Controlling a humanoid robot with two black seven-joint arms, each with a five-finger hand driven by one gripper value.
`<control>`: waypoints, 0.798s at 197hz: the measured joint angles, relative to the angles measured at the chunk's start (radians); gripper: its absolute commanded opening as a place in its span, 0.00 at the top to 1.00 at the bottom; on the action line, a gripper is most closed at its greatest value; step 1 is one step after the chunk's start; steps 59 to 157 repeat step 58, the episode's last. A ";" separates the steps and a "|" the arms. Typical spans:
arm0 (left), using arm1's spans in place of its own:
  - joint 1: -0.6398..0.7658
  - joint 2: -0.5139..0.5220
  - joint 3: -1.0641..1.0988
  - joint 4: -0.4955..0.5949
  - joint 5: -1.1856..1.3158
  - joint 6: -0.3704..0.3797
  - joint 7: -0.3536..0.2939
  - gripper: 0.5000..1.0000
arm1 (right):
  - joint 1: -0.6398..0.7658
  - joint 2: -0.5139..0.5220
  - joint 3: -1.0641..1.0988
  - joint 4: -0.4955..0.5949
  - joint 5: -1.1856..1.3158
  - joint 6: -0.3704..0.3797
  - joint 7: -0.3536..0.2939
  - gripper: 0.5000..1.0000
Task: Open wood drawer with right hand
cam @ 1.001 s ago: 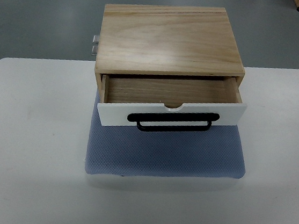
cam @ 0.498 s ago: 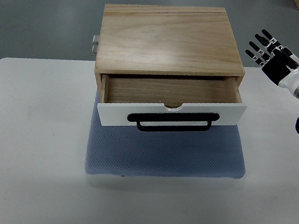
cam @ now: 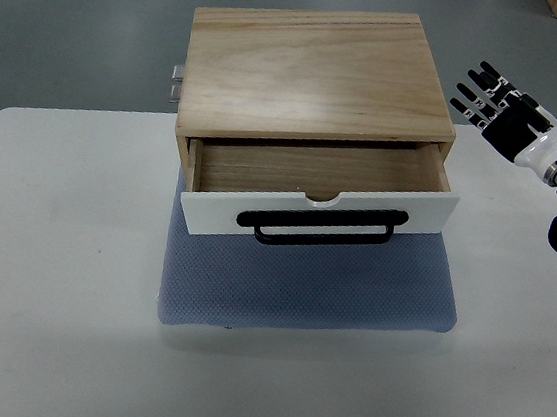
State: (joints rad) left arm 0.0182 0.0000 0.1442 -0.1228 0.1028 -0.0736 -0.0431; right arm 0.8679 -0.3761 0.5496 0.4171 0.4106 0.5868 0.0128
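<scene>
Drawer (cam: 316, 188) pulled out, right hand (cam: 503, 111) spread beside box (cam: 314, 72)

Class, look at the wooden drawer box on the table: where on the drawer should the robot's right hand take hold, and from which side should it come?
Grip the black handle on the white drawer front, probably at the middle of its long bar. Come from the near side, fingers hooking the bar. The bar stands off the panel, leaving a gap for fingers, and the drawer slides toward that side. The right hand hovers open, right of the wooden box.

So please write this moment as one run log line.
drawer: partly open | handle: untouched | right hand: open, right of wooden box, holds nothing | left hand: unseen
</scene>
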 measured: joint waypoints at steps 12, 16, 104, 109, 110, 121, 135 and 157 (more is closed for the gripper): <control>0.000 0.000 0.000 0.000 0.000 0.000 0.000 0.00 | 0.000 0.002 -0.002 0.000 -0.002 0.000 0.001 0.11; 0.000 0.000 0.000 0.000 0.000 0.000 0.000 0.00 | -0.001 0.002 -0.003 0.000 -0.003 0.000 0.001 0.11; 0.000 0.000 0.000 0.000 0.000 0.000 0.000 0.00 | -0.002 0.002 -0.005 0.000 -0.005 0.001 0.001 0.11; 0.000 0.000 0.000 0.000 0.000 0.000 0.000 0.00 | -0.002 0.002 -0.005 0.000 -0.005 0.001 0.001 0.11; 0.000 0.000 0.000 0.000 0.000 0.000 0.000 0.00 | -0.002 0.002 -0.005 0.000 -0.005 0.001 0.001 0.11; 0.000 0.000 0.000 0.000 0.000 0.000 0.000 0.00 | -0.002 0.002 -0.005 0.000 -0.005 0.001 0.001 0.11; 0.000 0.000 0.000 0.000 0.000 0.000 0.000 0.00 | -0.002 0.002 -0.005 0.000 -0.005 0.001 0.001 0.11; 0.000 0.000 0.000 0.000 0.000 0.000 0.000 0.00 | -0.002 0.002 -0.005 0.000 -0.005 0.001 0.001 0.11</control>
